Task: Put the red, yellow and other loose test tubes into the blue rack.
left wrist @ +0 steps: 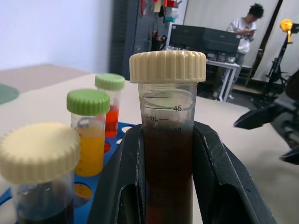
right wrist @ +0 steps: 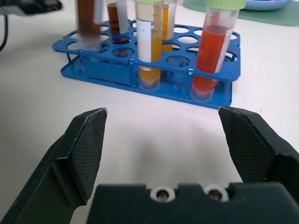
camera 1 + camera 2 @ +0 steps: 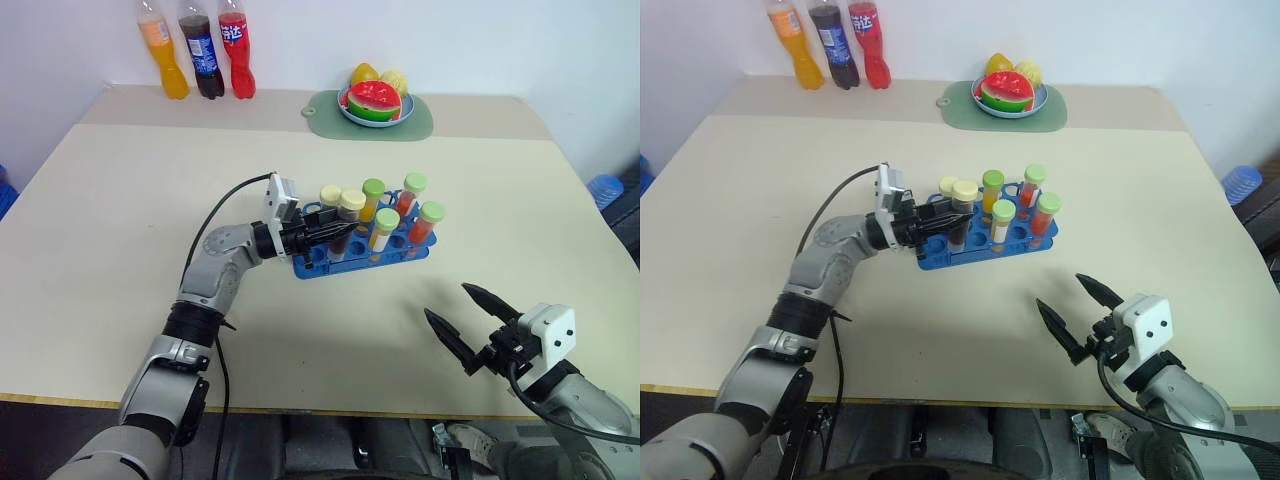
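You are working over a pale beige table [image 3: 120, 230] set against a white wall, with soda bottles [image 3: 200, 50] and a fruit plate [image 3: 375, 105] far at the back, well clear of the job. Your left gripper [image 3: 330, 232] is clamped on the dark brown test tube [image 1: 166, 140] with the cream cap, holding it upright over the near-left end of the blue rack [image 3: 360, 255]. Other capped tubes [image 3: 385, 225] already stand in the rack, one cream-capped tube just beside the held one.

The risk is in the descent, I judge: if the tube's tip meets the top plate instead of a hole, it could tilt in the grip or push the light rack along the table. The fingers could also knock the neighbouring tube.

Your right gripper [image 3: 470, 325] hangs wide open and empty near the table's front edge, well apart from the rack.
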Robot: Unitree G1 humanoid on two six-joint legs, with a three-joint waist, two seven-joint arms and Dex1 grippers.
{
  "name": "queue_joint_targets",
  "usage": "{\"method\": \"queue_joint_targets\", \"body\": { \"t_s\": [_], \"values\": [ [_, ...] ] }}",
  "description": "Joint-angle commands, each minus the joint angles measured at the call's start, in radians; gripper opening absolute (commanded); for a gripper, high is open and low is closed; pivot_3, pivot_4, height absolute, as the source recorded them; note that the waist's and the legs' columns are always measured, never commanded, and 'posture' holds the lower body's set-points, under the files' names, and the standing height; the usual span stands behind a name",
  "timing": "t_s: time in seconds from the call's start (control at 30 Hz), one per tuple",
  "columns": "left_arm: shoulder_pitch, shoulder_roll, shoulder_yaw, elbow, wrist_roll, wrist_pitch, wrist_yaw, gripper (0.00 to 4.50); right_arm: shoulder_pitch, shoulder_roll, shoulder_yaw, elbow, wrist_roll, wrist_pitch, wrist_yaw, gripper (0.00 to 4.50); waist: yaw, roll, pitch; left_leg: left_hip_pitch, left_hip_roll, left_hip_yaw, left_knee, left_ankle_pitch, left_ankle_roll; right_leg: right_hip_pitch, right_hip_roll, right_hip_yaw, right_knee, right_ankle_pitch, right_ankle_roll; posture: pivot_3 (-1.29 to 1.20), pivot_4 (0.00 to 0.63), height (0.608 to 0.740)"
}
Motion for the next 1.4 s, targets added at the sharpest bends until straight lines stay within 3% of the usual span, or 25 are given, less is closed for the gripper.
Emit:
{"method": "queue_joint_targets", "body": {
  "t_s": [0.03, 0.47, 0.7, 0.93, 1.03, 1.17, 1.4],
  "values": [
    [-0.016, -0.009, -0.001, 0.038, 0.063, -0.069, -0.012, 0.75, 0.012, 0.007, -0.023, -0.056, -0.003, -0.021, -0.011, 4.23, 0.001, 0.0, 0.0, 0.0, 0.0, 0.0, 0.0, 0.0, 0.0, 0.0, 0.0, 0.0, 0.0, 0.0, 0.0, 0.0, 0.15, 0.74],
    [0.014, -0.024, 0.027, 0.031, 0.139, -0.121, 0.04, 0.75, -0.002, -0.001, -0.02, -0.049, -0.003, -0.014, -0.013, 4.23, 0.001, 0.001, -0.001, 0.001, 0.0, -0.001, 0.0, 0.0, 0.0, 0.001, 0.0, 0.0, 0.0, 0.0, 0.0, 0.0, 0.15, 0.74],
    [0.06, -0.025, 0.07, -0.133, 0.084, -0.027, 0.105, 4.28, -0.028, -0.009, -0.025, -0.028, -0.004, -0.014, -0.004, 4.23, 0.001, 0.001, -0.001, 0.0, 0.0, -0.001, 0.0, 0.0, 0.0, 0.001, 0.0, 0.0, 0.0, 0.0, 0.0, 0.0, 0.15, 0.74],
    [0.223, 0.109, 0.133, -0.371, 0.111, 0.056, 0.212, 4.28, -0.091, -0.01, -0.05, 0.048, -0.035, -0.02, -0.028, 4.23, -0.007, 0.002, -0.001, 0.001, 0.001, -0.001, 0.0, 0.0, 0.0, 0.001, 0.0, 0.0, 0.001, 0.0, 0.0, 0.0, 0.15, 0.74],
    [0.306, 0.148, 0.193, -0.467, 0.004, 0.13, 0.199, 4.28, -0.108, -0.002, -0.058, 0.094, -0.056, -0.041, -0.032, 4.23, -0.007, 0.003, -0.002, 0.001, 0.001, -0.001, -0.001, 0.0, 0.0, 0.001, 0.0, 0.0, 0.001, 0.0, 0.0, 0.0, 0.15, 0.74],
    [0.447, 0.309, 0.257, -0.556, 0.023, 0.17, 0.169, 4.28, -0.102, 0.017, -0.062, 0.132, -0.07, -0.06, -0.04, 4.23, -0.003, 0.003, -0.002, 0.001, 0.001, 0.0, -0.001, 0.0, 0.0, 0.0, 0.0, 0.0, 0.001, 0.0, 0.0, 0.0, 0.15, 0.74],
    [0.551, 0.461, 0.338, -0.579, -0.043, 0.213, 0.063, 4.28, -0.073, 0.02, -0.072, 0.144, -0.061, -0.075, -0.024, 4.23, 0.001, 0.004, -0.002, 0.001, 0.002, 0.0, -0.001, 0.0, 0.0, 0.0, -0.002, 0.0, 0.001, 0.0, -0.001, 0.0, 0.15, 0.74]
  ]
}}
